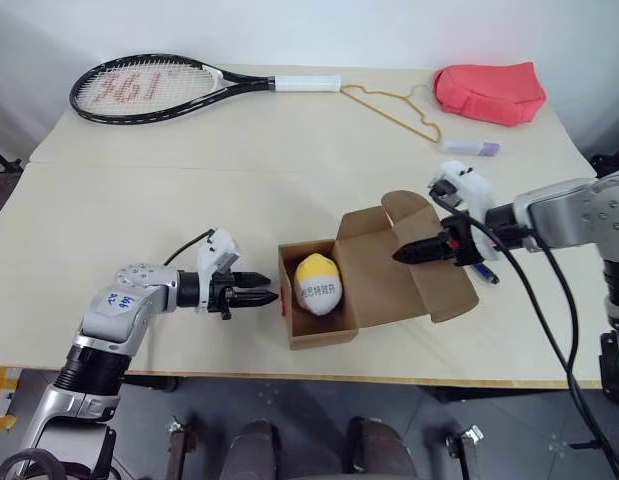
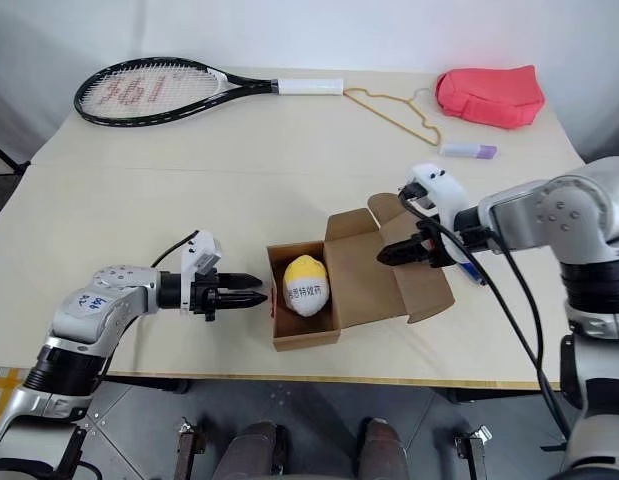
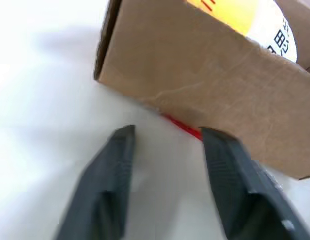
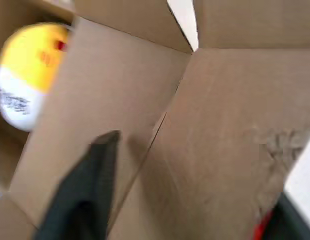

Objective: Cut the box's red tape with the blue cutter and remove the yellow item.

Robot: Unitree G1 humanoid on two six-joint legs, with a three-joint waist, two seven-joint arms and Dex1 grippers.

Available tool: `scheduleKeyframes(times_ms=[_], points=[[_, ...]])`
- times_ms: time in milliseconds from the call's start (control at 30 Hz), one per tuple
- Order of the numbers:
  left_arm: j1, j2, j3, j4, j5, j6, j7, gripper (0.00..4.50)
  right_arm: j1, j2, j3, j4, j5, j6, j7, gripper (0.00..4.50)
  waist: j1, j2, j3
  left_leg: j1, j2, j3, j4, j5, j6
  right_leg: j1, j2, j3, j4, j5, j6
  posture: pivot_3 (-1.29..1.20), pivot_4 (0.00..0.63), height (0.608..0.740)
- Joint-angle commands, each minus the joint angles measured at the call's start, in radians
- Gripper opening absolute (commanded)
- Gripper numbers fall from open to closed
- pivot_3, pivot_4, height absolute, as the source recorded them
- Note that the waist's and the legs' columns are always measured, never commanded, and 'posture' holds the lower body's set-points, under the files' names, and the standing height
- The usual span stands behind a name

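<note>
Cardboard box (image 1: 374, 275) open — yellow item (image 1: 317, 283) inside; both grippers' fingers apart, empty.

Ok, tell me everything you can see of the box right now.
The box is a small brown cardboard carton lying on the table, its lid and side flaps folded open to the robot's right. The yellow item, yellow above and white below with dark print, sits inside. A scrap of red tape clings to the wall nearest the left pincer. The right pincer hovers over the open lid.
</note>
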Motion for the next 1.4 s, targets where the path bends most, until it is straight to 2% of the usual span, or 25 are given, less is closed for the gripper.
scheduleKeyframes(times_ms=[33,67,100,133,167,200,267,333,367,433,567,700,800,900,1033,1133,1267,1400], points=[[0.007,0.012,0.039,0.026,0.007,-0.030,0.003,3.39,0.107,-0.157,-0.048,-0.126,-0.100,-0.277,0.230,4.17,0.001,0.000,0.000,0.000,0.000,0.000,0.001,0.000,0.000,0.000,0.000,0.000,0.000,0.000,0.000,0.00,0.150,0.740],[0.026,0.024,0.055,0.031,0.006,-0.044,-0.002,3.71,0.262,-0.244,-0.090,-0.147,-0.236,-0.613,0.441,4.49,0.004,-0.001,0.000,0.000,0.000,0.000,0.001,0.000,0.000,0.000,0.000,0.000,0.000,0.000,0.000,0.00,0.150,0.740],[0.047,0.037,0.078,0.040,0.005,-0.067,-0.008,3.99,0.388,-0.289,-0.155,-0.144,-0.309,-0.850,0.624,4.50,0.003,-0.002,0.000,-0.001,0.000,0.000,0.001,0.000,0.000,0.001,0.000,0.000,-0.002,0.000,0.000,0.00,0.150,0.740],[0.073,0.052,0.102,0.043,0.000,-0.102,-0.026,4.23,0.462,-0.312,-0.210,-0.120,-0.343,-0.950,0.683,4.50,0.001,-0.003,0.000,0.000,0.000,0.000,0.000,0.000,0.000,0.002,0.000,0.000,-0.002,0.001,0.001,0.00,0.150,0.740],[0.100,0.066,0.124,0.040,-0.005,-0.129,-0.040,4.48,0.501,-0.291,-0.272,-0.083,-0.356,-1.023,0.687,4.50,-0.005,-0.003,0.000,0.000,0.000,0.000,0.000,-0.001,0.000,0.003,0.000,0.000,-0.003,0.001,0.002,0.00,0.150,0.740],[0.124,0.078,0.155,0.047,-0.007,-0.152,-0.040,4.48,0.527,-0.271,-0.316,-0.056,-0.357,-1.073,0.701,4.50,-0.013,-0.003,0.000,0.002,0.000,0.003,0.000,-0.001,0.000,0.003,-0.001,0.001,-0.004,0.001,0.002,0.00,0.150,0.740],[0.183,0.113,0.222,0.045,-0.014,-0.188,-0.045,4.48,0.590,-0.287,-0.355,-0.022,-0.393,-1.168,0.779,4.50,-0.030,-0.003,0.001,0.007,0.002,0.010,0.000,-0.001,0.000,0.002,-0.001,0.001,-0.003,0.003,-0.001,0.00,0.150,0.740],[0.263,0.146,0.321,0.048,-0.033,-0.233,-0.052,4.48,0.641,-0.277,-0.416,-0.004,-0.347,-1.156,0.846,4.50,-0.040,-0.005,0.002,0.015,0.004,0.014,-0.003,0.000,0.000,0.005,-0.001,0.000,-0.001,0.004,-0.003,0.00,0.150,0.740],[0.336,0.162,0.389,0.052,-0.033,-0.290,-0.069,4.48,0.680,-0.223,-0.501,-0.031,-0.260,-1.124,0.854,4.50,-0.044,-0.006,0.003,0.017,0.005,0.015,-0.004,0.000,0.000,0.006,0.000,0.000,-0.001,0.005,-0.004,0.00,0.150,0.740],[0.448,0.198,0.471,0.072,-0.035,-0.328,-0.102,4.48,0.736,-0.105,-0.602,-0.099,-0.162,-1.104,0.782,4.50,-0.052,-0.009,0.003,0.018,0.007,0.015,-0.005,0.000,-0.001,0.005,0.000,0.000,0.000,0.005,-0.006,0.00,0.150,0.740],[0.559,0.234,0.554,0.054,-0.066,-0.305,-0.126,4.48,0.835,0.041,-0.567,-0.207,-0.207,-1.201,0.741,4.50,-0.046,-0.007,0.003,0.018,0.006,0.016,-0.005,0.000,-0.001,0.005,-0.001,0.000,0.000,0.005,-0.006,0.00,0.150,0.740],[0.530,0.253,0.542,-0.017,-0.087,-0.243,-0.110,4.48,0.899,0.121,-0.563,-0.269,-0.232,-1.262,0.712,4.50,-0.016,-0.007,0.004,0.017,0.006,0.016,-0.003,0.000,0.000,0.006,-0.001,0.000,0.000,0.005,-0.006,0.00,0.150,0.740],[0.370,0.306,0.431,-0.151,-0.127,-0.090,-0.100,4.48,1.050,0.154,-0.623,-0.306,-0.270,-1.329,0.737,4.50,0.021,-0.010,0.003,0.017,0.006,0.014,-0.003,0.000,0.000,0.006,-0.001,-0.001,0.001,0.005,-0.006,0.00,0.150,0.740],[0.150,0.331,0.287,-0.245,-0.171,0.101,-0.082,4.48,1.128,0.154,-0.715,-0.308,-0.260,-1.328,0.710,4.50,0.039,-0.009,0.004,0.015,0.005,0.013,0.001,0.000,0.000,0.007,-0.001,-0.001,0.001,0.006,-0.006,0.00,0.150,0.740],[-0.179,0.283,0.037,-0.234,-0.135,0.252,-0.104,4.48,1.223,0.137,-0.814,-0.365,-0.221,-1.266,0.682,4.50,0.023,-0.007,0.003,0.019,0.005,0.015,0.004,-0.002,0.001,0.012,0.000,-0.001,0.000,0.007,-0.005,0.00,0.150,0.740],[-0.364,0.218,-0.113,-0.175,-0.096,0.267,-0.163,4.48,1.272,0.128,-0.850,-0.404,-0.198,-1.229,0.664,4.50,0.020,-0.007,0.003,0.021,0.006,0.015,0.004,-0.002,0.001,0.014,0.001,-0.001,0.000,0.007,-0.006,0.00,0.150,0.740],[-0.544,0.135,-0.359,-0.071,0.076,0.179,-0.230,4.48,1.285,0.124,-0.887,-0.460,-0.136,-1.166,0.601,4.50,0.011,-0.007,0.003,0.021,0.006,0.015,0.004,-0.002,0.001,0.014,0.001,0.000,-0.001,0.007,-0.006,0.00,0.150,0.740],[-0.628,0.029,-0.459,0.057,0.196,0.097,-0.218,4.48,1.300,0.129,-0.916,-0.537,-0.063,-1.103,0.519,4.50,0.017,-0.007,0.004,0.021,0.006,0.015,0.004,-0.002,0.001,0.015,0.001,0.000,-0.003,0.007,-0.006,0.00,0.150,0.740]])
